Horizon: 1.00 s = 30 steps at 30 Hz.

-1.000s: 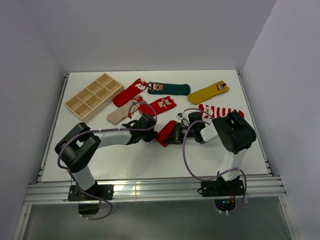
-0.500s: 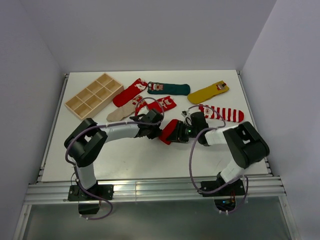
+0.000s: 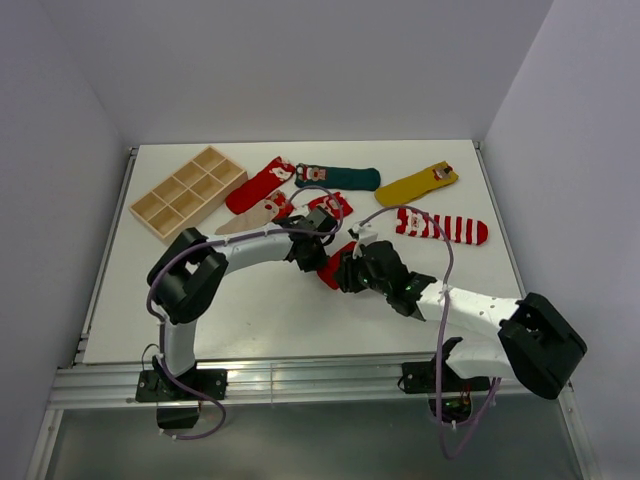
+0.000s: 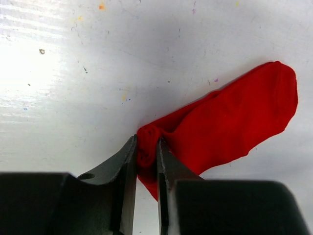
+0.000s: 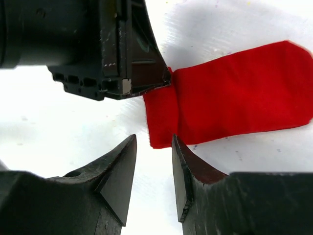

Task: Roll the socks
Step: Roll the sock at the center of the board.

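Observation:
A plain red sock (image 4: 230, 122) lies flat on the white table, one end bunched into a small roll. My left gripper (image 4: 146, 152) is shut on that rolled end. In the right wrist view the same sock (image 5: 234, 93) lies just past my right gripper (image 5: 154, 144), which is open with nothing between its fingers, facing the left gripper (image 5: 122, 49). From above, the left gripper (image 3: 320, 254) and the right gripper (image 3: 347, 278) meet at the red sock (image 3: 336, 260) mid-table.
Behind lie other socks: red (image 3: 260, 185), dark green (image 3: 338, 178), mustard (image 3: 417, 186), red-and-white striped (image 3: 445, 226), beige (image 3: 248, 216) and a red one with a patch (image 3: 328, 206). A wooden compartment tray (image 3: 187, 192) stands at the back left.
My right gripper has opened and let go of the red sock, and its arm has swung out to the right. The left gripper has stayed nearly in place, still holding the sock's end.

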### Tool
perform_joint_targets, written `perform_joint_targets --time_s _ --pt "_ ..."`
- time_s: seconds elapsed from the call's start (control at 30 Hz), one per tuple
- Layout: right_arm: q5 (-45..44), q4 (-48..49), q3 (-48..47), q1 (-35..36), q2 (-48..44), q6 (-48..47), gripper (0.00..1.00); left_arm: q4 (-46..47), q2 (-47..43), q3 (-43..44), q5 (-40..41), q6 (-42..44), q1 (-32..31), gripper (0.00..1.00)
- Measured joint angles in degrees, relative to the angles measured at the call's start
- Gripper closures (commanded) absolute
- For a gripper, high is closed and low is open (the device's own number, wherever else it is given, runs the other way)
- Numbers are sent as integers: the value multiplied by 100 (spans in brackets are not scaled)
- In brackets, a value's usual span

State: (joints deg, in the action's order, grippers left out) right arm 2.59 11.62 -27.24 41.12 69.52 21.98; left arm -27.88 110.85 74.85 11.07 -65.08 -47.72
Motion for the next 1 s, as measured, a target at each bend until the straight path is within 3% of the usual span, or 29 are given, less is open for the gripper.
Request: perform_joint_targets --time_s 0.57,0.83,1.0 --pt "-1864 -4 -297 1554 1060 -1060 50 -323 142 269 -24 358 0 100" --pt "-2503 -114 -575 1829 1427 -1165 51 -326 146 269 -26 420 17 100" --pt "-2680 -267 -586 1875 1204 -1169 51 -323 149 275 -28 442 17 100"
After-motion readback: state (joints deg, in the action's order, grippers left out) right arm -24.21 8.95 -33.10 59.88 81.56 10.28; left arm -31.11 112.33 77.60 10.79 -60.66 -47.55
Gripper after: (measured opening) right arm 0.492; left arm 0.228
